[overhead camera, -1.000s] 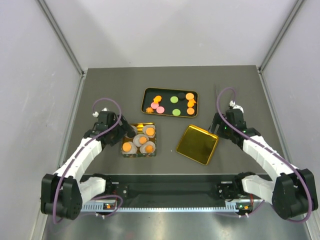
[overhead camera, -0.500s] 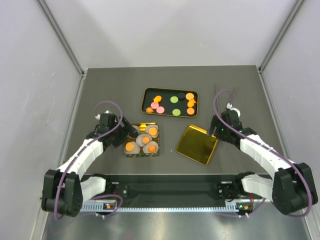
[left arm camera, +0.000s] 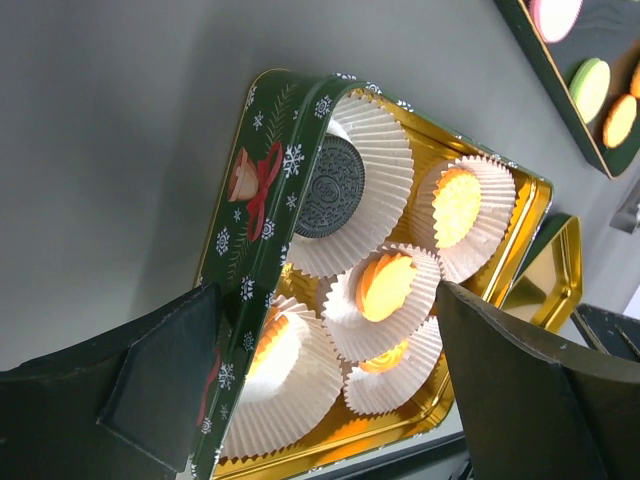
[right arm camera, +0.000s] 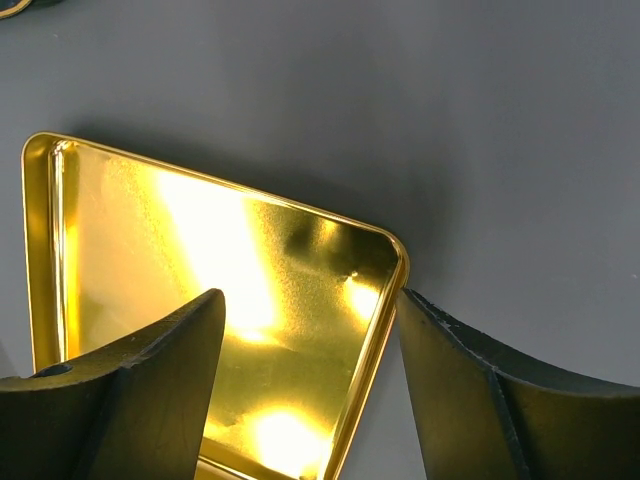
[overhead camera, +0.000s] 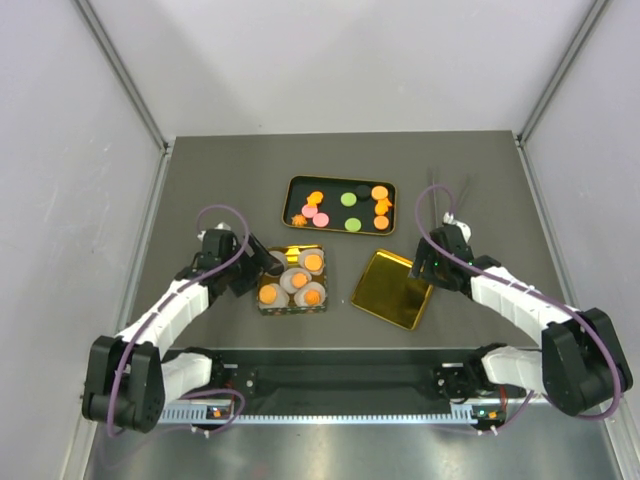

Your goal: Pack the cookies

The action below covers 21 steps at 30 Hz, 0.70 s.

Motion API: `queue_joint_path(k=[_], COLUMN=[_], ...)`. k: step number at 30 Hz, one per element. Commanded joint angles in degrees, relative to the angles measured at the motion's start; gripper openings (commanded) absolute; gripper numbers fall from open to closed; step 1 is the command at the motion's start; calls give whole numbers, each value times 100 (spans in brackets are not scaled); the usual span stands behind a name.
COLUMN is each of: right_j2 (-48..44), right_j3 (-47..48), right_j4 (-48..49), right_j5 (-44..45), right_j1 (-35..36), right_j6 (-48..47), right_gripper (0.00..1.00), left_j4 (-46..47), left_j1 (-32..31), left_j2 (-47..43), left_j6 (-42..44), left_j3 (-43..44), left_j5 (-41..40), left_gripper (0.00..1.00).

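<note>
**If I squeeze the tin [left arm camera: 250, 230] wrong, the packed cookies [left arm camera: 385, 285] go over**

My left gripper [left arm camera: 322, 288] stands wide and holds nothing, with the near end of the tin between its fingers. One finger sits just outside the green wall and the other is over the tin's back left corner; I cannot tell whether either touches. Closing from here, I judge I could pinch only the wall and tip or skid the tin. A finger could also ride over the rim and crush the paper cups [left arm camera: 380, 170] that hold the cookies.

My right gripper [right arm camera: 310, 300] is wide and empty too, straddling a corner of the gold lid [right arm camera: 200, 230]. That lid lies inside-up on the table [overhead camera: 200, 180], just right of the tin. Its rim looks thin and shiny, so a grip may slip, or shove the lid along instead of lifting it. Fitting it now would be early, I think, because loose cookies lie on the dark tray [overhead camera: 335, 190] at the far side, apart from the tin.

Being round, the cookies have no long axis and point nowhere. They lie flat, faces up, one to a cup in the tin as far as I can see. On the tray they are spread along its long side, which runs left to right in the top view. The nearly square tin sits a little askew to the table edge.
</note>
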Motion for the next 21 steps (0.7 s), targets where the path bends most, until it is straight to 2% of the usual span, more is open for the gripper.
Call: queue_joint_path(k=[1,21], right_j2=[9,-580], right_j3=[-80,324], right_j4=[66,-1094], right_j5=[41,287], right_j1=[123,123], right_j6=[126,205], right_gripper=[69,70], left_j4=[453,708], left_j1=[-219,-431], left_j2=[116,195], left_j6=[-131,-219], left_j3=[-36,-79], left_j5=[143,143], left_gripper=[92,92])
